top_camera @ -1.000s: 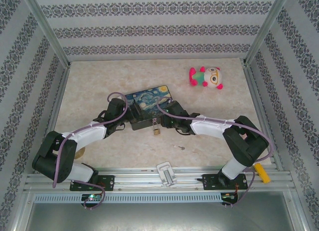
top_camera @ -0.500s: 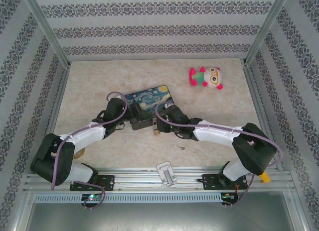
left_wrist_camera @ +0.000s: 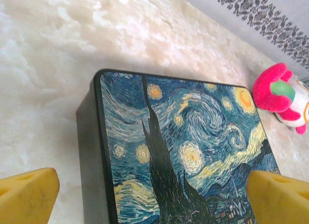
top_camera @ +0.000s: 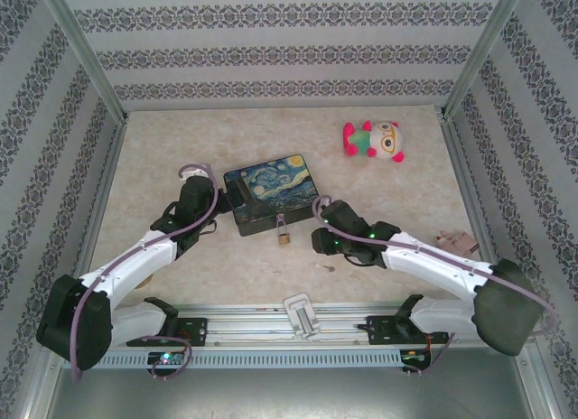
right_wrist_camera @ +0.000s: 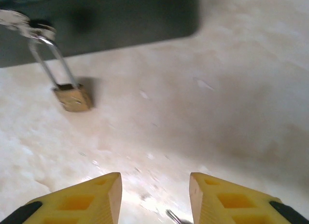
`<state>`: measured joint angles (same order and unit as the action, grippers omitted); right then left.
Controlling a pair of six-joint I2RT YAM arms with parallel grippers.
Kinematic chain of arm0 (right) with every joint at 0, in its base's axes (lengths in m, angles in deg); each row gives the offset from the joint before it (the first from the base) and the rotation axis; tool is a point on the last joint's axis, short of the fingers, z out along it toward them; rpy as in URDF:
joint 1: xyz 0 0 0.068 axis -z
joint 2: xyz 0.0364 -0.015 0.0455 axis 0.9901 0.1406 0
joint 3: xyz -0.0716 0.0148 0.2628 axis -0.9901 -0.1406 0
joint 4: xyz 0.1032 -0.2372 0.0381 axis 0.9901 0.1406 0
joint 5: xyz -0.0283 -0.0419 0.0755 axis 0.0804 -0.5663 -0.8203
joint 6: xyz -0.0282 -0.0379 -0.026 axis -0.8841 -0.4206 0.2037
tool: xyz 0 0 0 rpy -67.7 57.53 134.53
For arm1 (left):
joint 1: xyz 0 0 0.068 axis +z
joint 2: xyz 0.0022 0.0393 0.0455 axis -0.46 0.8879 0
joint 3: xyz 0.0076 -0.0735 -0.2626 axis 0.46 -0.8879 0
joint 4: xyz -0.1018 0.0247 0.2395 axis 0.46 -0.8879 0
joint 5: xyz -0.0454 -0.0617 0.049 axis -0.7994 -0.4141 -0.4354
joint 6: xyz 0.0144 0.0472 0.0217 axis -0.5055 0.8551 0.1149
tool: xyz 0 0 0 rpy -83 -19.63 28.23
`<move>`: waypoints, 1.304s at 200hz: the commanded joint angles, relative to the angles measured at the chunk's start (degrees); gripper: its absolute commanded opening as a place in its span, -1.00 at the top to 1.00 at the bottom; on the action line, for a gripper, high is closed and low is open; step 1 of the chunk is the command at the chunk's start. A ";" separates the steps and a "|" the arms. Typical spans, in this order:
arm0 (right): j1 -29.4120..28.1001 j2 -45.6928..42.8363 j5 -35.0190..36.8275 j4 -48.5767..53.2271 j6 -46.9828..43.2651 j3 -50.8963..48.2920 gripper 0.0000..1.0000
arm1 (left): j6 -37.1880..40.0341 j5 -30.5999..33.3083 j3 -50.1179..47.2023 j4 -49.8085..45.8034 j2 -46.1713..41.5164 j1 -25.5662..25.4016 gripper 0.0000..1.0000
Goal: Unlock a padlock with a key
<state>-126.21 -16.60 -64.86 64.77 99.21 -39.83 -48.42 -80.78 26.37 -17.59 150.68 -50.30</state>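
Observation:
The small brass padlock (top_camera: 283,236) hangs by its thin silvery shackle (right_wrist_camera: 48,60) from the latch on the front of the painted tin (top_camera: 271,194), its body (right_wrist_camera: 72,98) resting on the table. The tiny key (top_camera: 330,268) lies loose on the table to the near right of the padlock; its tip (right_wrist_camera: 172,216) shows at the bottom edge of the right wrist view. My right gripper (right_wrist_camera: 154,185) (top_camera: 318,237) is open and empty, low over the table between padlock and key. My left gripper (left_wrist_camera: 152,185) is wide open at the tin's left end (top_camera: 217,205), holding nothing.
A pink and white plush toy (top_camera: 373,139) lies at the back right, also seen past the tin (left_wrist_camera: 282,96). A white clip-like part (top_camera: 301,314) sits on the front rail. Metal frame posts and patterned walls enclose the marble-look table (top_camera: 172,157).
Both arms have drawn back from the padlock. The left gripper rose and opened wider at the tin's left end. The right gripper swung right and nearer, toward the key.

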 commanded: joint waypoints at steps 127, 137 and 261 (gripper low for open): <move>-2.67 9.04 0.76 13.16 16.13 0.45 -0.02 | 0.18 3.80 -2.78 2.16 -1.22 -0.64 -0.99; -3.13 10.02 1.27 13.00 16.38 1.06 -0.05 | 0.12 3.58 -3.04 2.34 -1.21 -0.67 -0.99; -5.76 16.89 1.88 11.79 17.24 2.99 -0.19 | 0.34 3.98 -4.78 2.89 -1.95 -0.64 -0.99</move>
<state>-130.95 -1.06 -64.16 75.90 114.93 -37.17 -48.47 -77.65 22.30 -16.32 149.74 -50.30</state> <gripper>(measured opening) 0.594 0.993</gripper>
